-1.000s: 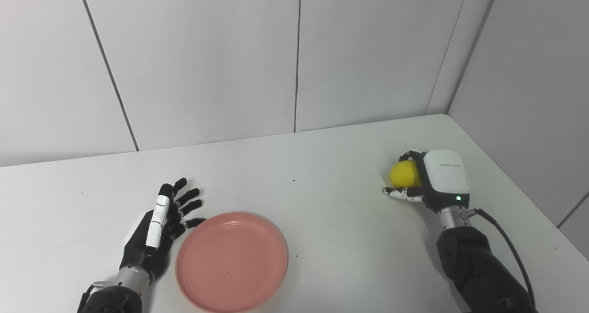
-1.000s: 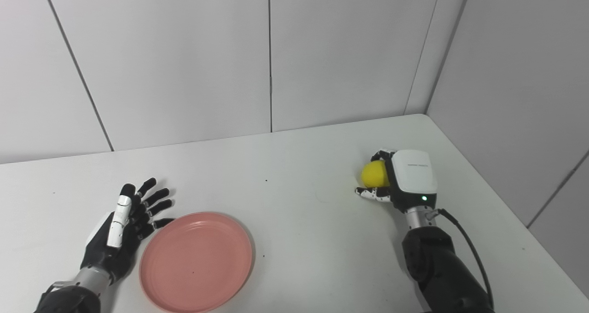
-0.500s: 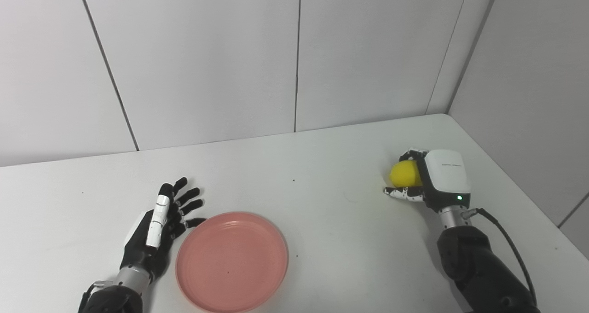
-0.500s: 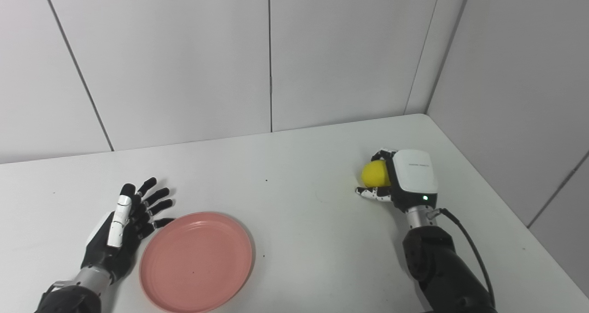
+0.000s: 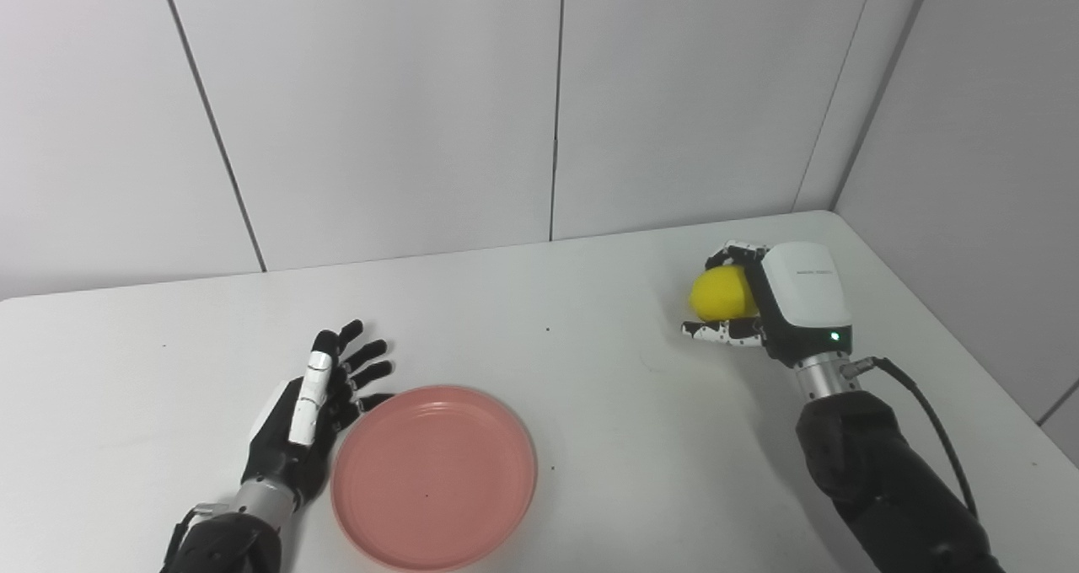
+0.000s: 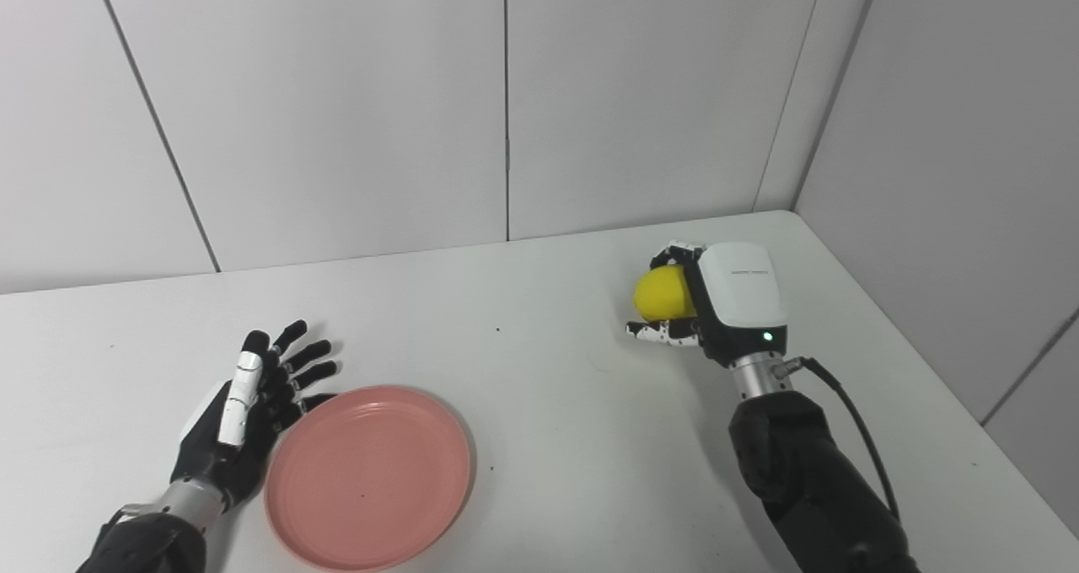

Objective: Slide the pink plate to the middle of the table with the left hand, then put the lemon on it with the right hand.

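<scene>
A: Starting over on the left, what's that hand doing?

B: The left hand (image 5: 308, 409) lies low by the near edge of the white table (image 5: 607, 438), fingers (image 5: 364, 356) spread and pointing away toward the wall. It has nothing in it. Its palm edge sits right against the left rim of the pink plate (image 5: 434, 477), and one fingertip looks to touch the rim at the upper left, though I can't swear to actual contact from here.

A: And the plate itself?

B: Flat on the table, left of the middle and close to the near edge. Nothing is on it. There's a bare stretch of tabletop to its right, with a couple of tiny dark specks on it.

A: Then the other side?

B: The right hand (image 6: 716, 303) is out toward the far right corner, well apart from the plate. It's wrapped around the lemon (image 6: 663, 293): fingers curl over the top, the thumb (image 6: 653, 330) runs underneath, and the yellow bulges out on the left side of the grip. The white back of the hand faces up with a small green light lit near the wrist.

A: Is the lemon off the table?

B: Seems so; there's a soft shadow on the tabletop under the hand, and the thumb is beneath the fruit. A black cable (image 6: 851, 421) loops out from the wrist along the forearm.
</scene>
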